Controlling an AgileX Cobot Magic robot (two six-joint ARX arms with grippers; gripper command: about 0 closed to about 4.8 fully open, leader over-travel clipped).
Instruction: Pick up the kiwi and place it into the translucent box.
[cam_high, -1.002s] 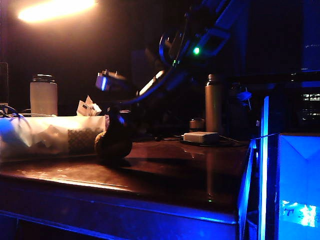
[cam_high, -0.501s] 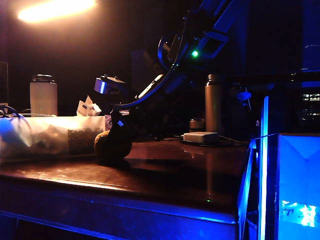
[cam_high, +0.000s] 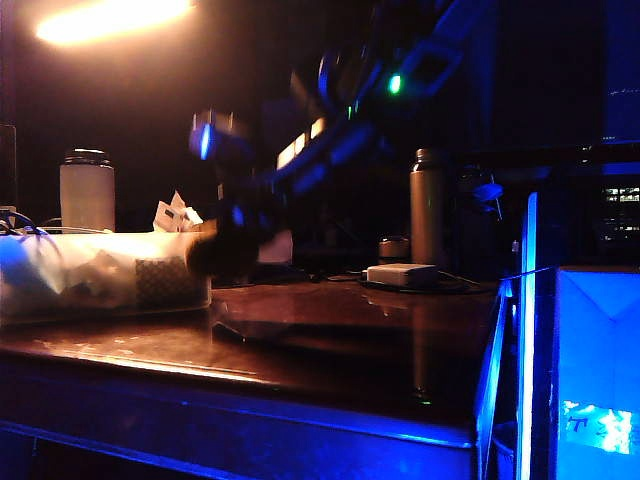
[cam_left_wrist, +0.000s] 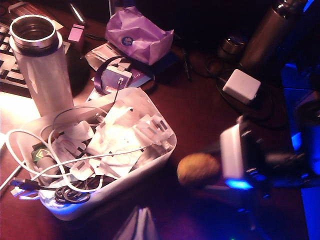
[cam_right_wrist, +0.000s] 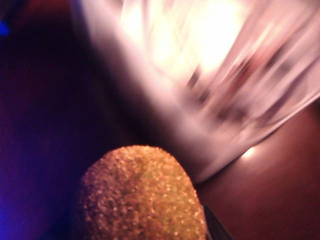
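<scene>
The brown fuzzy kiwi (cam_high: 208, 258) hangs blurred just above the dark table, close to the near end of the translucent box (cam_high: 100, 275). My right gripper (cam_high: 235, 250) is shut on it, reaching in from the right. In the right wrist view the kiwi (cam_right_wrist: 140, 195) fills the foreground, one dark finger (cam_right_wrist: 212, 227) lies along its side, and the box (cam_right_wrist: 200, 75) is a bright blur beyond. The left wrist view shows the kiwi (cam_left_wrist: 198, 170) beside the box's rim (cam_left_wrist: 165, 145). My left gripper (cam_left_wrist: 142, 225) is shut and empty, hovering over the table near the box.
The box holds white cables and packets. A white flask (cam_high: 87, 190) stands behind it, and a purple-lit packet (cam_left_wrist: 137, 35) lies farther back. A steel bottle (cam_high: 427, 205) and a small flat white box (cam_high: 401, 274) sit at the back right. A glowing blue box (cam_high: 595, 370) stands off the table's right edge.
My right gripper closed on the kiwi where it lay on the table, then lifted it and carried it slightly toward the box. The left arm has stayed still.
</scene>
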